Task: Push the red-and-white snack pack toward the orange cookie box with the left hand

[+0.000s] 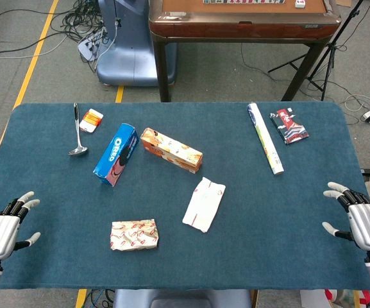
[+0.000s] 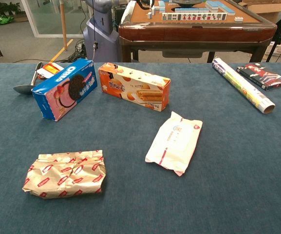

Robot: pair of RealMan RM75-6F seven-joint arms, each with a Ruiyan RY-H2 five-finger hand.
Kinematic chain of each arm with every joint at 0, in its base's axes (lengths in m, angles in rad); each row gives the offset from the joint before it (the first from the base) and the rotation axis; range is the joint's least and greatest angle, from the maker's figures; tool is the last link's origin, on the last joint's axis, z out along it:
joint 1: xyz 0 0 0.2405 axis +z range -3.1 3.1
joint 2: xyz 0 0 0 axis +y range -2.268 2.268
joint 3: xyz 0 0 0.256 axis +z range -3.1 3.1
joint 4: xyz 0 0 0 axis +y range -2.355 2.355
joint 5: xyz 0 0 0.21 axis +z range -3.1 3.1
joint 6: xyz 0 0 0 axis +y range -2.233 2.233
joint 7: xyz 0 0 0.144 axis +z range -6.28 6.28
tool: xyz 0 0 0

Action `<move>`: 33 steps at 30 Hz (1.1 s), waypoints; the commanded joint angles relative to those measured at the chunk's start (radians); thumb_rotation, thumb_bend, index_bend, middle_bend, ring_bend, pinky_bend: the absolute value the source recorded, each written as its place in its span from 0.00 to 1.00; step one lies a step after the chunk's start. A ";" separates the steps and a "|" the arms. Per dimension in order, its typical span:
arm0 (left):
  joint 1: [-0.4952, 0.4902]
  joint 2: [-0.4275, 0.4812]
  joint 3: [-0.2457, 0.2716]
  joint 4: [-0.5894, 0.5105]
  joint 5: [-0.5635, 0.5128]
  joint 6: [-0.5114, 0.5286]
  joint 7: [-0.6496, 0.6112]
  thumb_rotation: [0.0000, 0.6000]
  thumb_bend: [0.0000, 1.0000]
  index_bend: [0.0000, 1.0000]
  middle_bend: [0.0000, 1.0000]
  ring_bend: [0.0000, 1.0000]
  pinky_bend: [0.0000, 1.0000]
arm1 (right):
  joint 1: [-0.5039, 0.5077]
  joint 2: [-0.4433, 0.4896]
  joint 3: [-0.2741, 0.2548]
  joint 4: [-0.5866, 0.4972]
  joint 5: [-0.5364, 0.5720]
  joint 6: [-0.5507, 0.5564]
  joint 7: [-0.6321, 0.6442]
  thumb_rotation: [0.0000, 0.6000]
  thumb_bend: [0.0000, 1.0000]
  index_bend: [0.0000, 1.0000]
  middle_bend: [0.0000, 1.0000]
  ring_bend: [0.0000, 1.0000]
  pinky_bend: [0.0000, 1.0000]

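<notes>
The red-and-white snack pack (image 1: 134,234) (image 2: 65,173) lies crumpled near the table's front edge, left of centre. The orange cookie box (image 1: 171,150) (image 2: 134,86) lies on its side further back, slightly to the right of the pack and well apart from it. My left hand (image 1: 5,224) hovers at the front left edge of the table, far left of the pack, fingers apart and holding nothing. At the front right edge my right hand (image 1: 361,218) is also empty with its fingers spread. Neither hand shows in the chest view.
A white pouch (image 1: 204,203) (image 2: 175,142) lies right of the pack. A blue Oreo box (image 1: 116,154) (image 2: 65,95) sits left of the orange box. A ladle (image 1: 77,133) and small packet (image 1: 91,120) lie back left; a foil roll (image 1: 265,138) and dark packet (image 1: 289,126) back right.
</notes>
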 commanded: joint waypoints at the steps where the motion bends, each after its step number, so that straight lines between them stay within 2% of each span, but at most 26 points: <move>1: 0.000 -0.005 -0.001 0.001 0.001 0.005 0.005 1.00 0.17 0.29 0.14 0.17 0.46 | 0.005 0.006 -0.003 -0.004 -0.007 -0.005 -0.004 1.00 0.05 0.33 0.23 0.23 0.29; 11: -0.011 -0.012 0.027 -0.028 0.089 0.030 -0.032 1.00 0.17 0.30 0.17 0.19 0.48 | -0.019 0.024 -0.002 -0.018 -0.022 0.051 0.032 1.00 0.05 0.34 0.24 0.23 0.29; 15: -0.027 -0.001 0.060 -0.065 0.151 0.015 -0.062 1.00 0.05 0.21 0.15 0.18 0.47 | -0.021 0.026 -0.002 -0.014 -0.022 0.054 0.040 1.00 0.05 0.35 0.25 0.23 0.29; 17: -0.041 0.008 0.082 -0.084 0.181 -0.013 -0.038 1.00 0.02 0.12 0.10 0.14 0.43 | -0.022 0.029 -0.003 -0.017 -0.026 0.057 0.038 1.00 0.06 0.35 0.25 0.23 0.29; 19: -0.060 0.027 0.103 -0.115 0.203 -0.057 -0.010 1.00 0.00 0.02 0.02 0.05 0.34 | -0.025 0.031 -0.003 -0.021 -0.033 0.066 0.040 1.00 0.06 0.35 0.25 0.23 0.29; 20: -0.070 0.032 0.110 -0.137 0.212 -0.077 0.005 1.00 0.00 0.01 0.01 0.03 0.31 | -0.028 0.032 -0.004 -0.023 -0.037 0.074 0.042 1.00 0.06 0.35 0.25 0.23 0.29; 27: -0.111 0.006 0.119 -0.208 0.247 -0.142 0.096 1.00 0.00 0.00 0.00 0.00 0.17 | -0.043 0.045 -0.005 -0.028 -0.051 0.107 0.063 1.00 0.07 0.35 0.25 0.23 0.29; 33: -0.148 -0.033 0.121 -0.263 0.261 -0.206 0.156 1.00 0.00 0.00 0.00 0.00 0.12 | -0.052 0.053 -0.003 -0.028 -0.048 0.119 0.082 1.00 0.07 0.35 0.25 0.23 0.29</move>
